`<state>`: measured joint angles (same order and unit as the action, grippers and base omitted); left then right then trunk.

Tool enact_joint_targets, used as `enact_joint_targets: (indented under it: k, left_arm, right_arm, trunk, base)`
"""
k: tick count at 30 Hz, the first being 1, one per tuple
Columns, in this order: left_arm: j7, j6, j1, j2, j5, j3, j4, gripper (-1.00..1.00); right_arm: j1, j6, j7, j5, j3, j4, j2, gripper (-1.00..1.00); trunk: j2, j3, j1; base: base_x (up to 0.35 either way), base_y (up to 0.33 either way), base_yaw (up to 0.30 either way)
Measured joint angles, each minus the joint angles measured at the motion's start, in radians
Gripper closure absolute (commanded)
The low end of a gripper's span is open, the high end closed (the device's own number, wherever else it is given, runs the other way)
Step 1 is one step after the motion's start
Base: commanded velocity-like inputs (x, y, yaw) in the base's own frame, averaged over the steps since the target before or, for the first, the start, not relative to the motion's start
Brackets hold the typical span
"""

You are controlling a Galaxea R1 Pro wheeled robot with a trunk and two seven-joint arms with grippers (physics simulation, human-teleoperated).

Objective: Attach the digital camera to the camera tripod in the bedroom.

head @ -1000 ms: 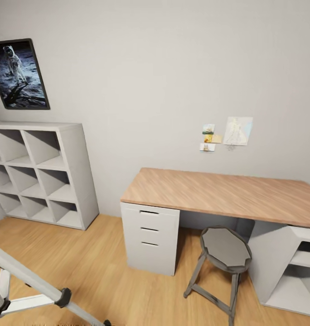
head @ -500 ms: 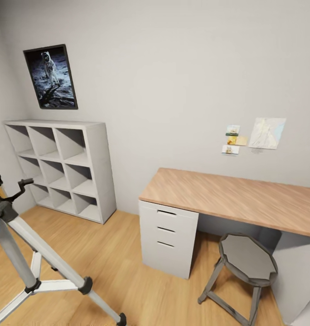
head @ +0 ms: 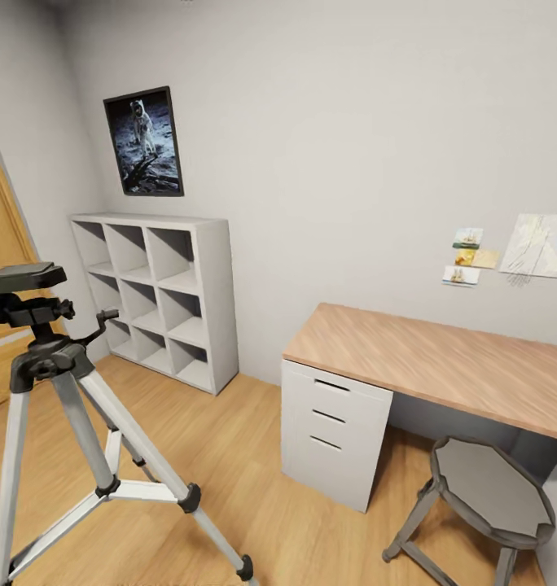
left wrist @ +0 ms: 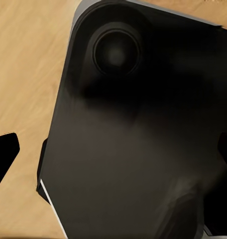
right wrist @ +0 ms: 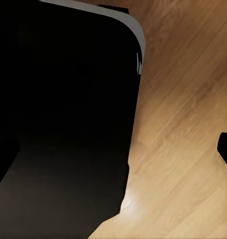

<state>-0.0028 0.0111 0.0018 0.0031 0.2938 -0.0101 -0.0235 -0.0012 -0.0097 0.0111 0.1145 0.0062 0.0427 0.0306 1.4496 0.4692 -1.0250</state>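
The camera tripod [head: 75,407] stands on the light wood floor at the left of the head view, its silver-grey legs spread. Its black head [head: 22,281] has a flat bare top plate, and a small crank [head: 98,324] points right. The digital camera is out of view. In the left wrist view my left gripper [left wrist: 113,152] is open, one dark fingertip [left wrist: 4,154] at each side edge, over a black part of my own body. In the right wrist view my right gripper [right wrist: 113,149] looks open, with a fingertip [right wrist: 226,147] at the edge above the floor.
A white cube shelf [head: 160,293] stands against the far wall under a framed astronaut picture [head: 144,142]. To the right are a wood-topped desk [head: 441,362] with white drawers [head: 331,443] and a grey stool [head: 486,492]. A wooden door frame [head: 2,244] is at the left.
The whole head view has swung left. The tripod's head and legs have come further into the picture, and the desk and stool have slid right. Nothing in the room itself has moved.
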Motion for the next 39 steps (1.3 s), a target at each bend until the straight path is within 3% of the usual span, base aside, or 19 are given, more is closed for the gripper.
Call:
enact_joint_targets:
  k: [39]
  left_arm:
    - [-0.001,0.000,0.000,0.000,0.000,0.001,0.000,-1.00]
  right_arm:
    - [0.000,0.000,0.000,0.000,0.000,0.000,0.000,-1.00]
  trunk:
    - [0.000,0.000,0.000]
  base:
    - [0.000,0.000,0.273]
